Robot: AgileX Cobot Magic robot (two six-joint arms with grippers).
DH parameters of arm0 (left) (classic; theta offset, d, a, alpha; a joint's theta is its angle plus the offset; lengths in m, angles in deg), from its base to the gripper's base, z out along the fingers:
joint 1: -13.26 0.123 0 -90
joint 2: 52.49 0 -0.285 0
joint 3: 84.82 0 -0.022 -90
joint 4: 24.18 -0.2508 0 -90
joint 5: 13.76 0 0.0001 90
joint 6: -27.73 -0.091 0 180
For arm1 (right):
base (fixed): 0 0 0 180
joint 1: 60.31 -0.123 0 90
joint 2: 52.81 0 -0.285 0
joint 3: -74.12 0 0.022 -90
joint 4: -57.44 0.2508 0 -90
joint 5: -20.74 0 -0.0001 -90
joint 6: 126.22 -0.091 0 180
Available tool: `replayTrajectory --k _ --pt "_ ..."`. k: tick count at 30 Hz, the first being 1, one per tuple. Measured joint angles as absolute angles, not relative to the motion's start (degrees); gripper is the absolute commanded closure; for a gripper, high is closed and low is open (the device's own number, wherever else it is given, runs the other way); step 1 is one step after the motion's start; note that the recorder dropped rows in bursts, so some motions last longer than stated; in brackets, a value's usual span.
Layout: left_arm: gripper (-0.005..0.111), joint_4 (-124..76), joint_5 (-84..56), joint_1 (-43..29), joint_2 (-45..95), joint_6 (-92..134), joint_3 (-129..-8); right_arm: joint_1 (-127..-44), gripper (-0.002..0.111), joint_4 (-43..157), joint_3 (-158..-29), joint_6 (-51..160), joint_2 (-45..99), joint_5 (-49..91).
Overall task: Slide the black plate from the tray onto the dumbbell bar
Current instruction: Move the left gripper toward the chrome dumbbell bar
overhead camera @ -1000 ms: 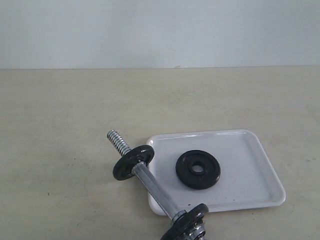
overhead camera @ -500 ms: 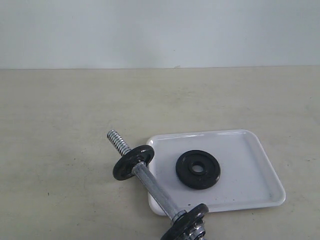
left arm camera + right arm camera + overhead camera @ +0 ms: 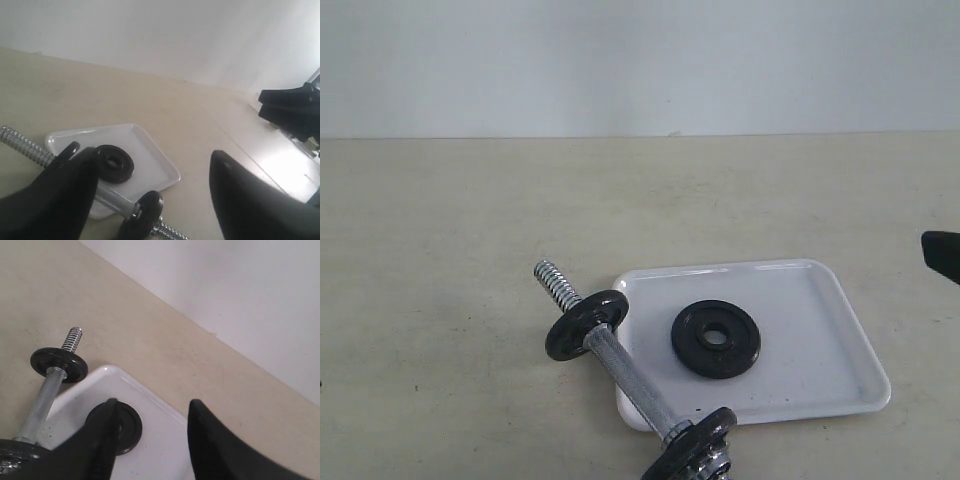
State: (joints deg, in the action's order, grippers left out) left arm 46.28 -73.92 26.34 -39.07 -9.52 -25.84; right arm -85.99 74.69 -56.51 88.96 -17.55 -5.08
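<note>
The white tray [image 3: 800, 295] lies on the tabletop [image 3: 460, 200], towards the near right of the exterior view. It holds one thing: the black plate [image 3: 741, 345], lying flat in the tray's left half with its central hole facing up and clear of the rim on every side. A few dark specks dot the tray floor near the front edge. The dumbbell bar [image 3: 625, 375] lies on a diagonal, its long axis running from a bare threaded end at far left to the near edge of the view. Its knurled middle crosses the tray's left front corner. One black disc [image 3: 585, 325] sits on the bar just beside the tray's left edge, tilted on its rim. A second disc [image 3: 698, 440] sits at the tray's front corner with a chrome nut [image 3: 717, 467] beyond it. The left end effector [image 3: 152, 155] hangs off to the left of the bar and tray with its fingers spread wide and nothing between them. The right end effector [image 3: 152, 405] is held up off to the right of the tray, fingers apart and empty, the plate partly behind one finger in its wrist view. The tabletop is pale beige with faint scuffs, and a plain whitish wall [image 3: 640, 60] rises behind it.
</note>
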Motion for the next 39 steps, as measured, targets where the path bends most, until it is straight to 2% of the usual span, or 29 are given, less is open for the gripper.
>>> replayTrajectory --k 9,18,24,31,39 --pt "0.046 39.6 -71.7 17.8 -20.0 -22.0 -26.0 -86.0 0.069 74.7 -56.5 88.6 -17.3 -6.0" --pt "0.049 38.2 -65.1 16.7 -4.5 -28.1 -26.9 -86.0 0.069 74.7 -56.5 88.3 -17.3 -6.1" --pt "0.05 44.4 -62.0 16.7 -0.9 -36.8 -27.0 -86.0 0.069 74.7 -56.5 88.3 -17.3 -6.1" --pt "0.063 49.0 -57.1 16.7 -0.4 -56.6 -28.9 -86.0 0.069 74.7 -56.5 88.3 -17.3 -6.1" --pt "0.065 49.3 -47.0 16.7 -0.4 -81.3 -32.9 -86.0 0.069 74.7 -56.5 88.2 -17.3 -6.6"
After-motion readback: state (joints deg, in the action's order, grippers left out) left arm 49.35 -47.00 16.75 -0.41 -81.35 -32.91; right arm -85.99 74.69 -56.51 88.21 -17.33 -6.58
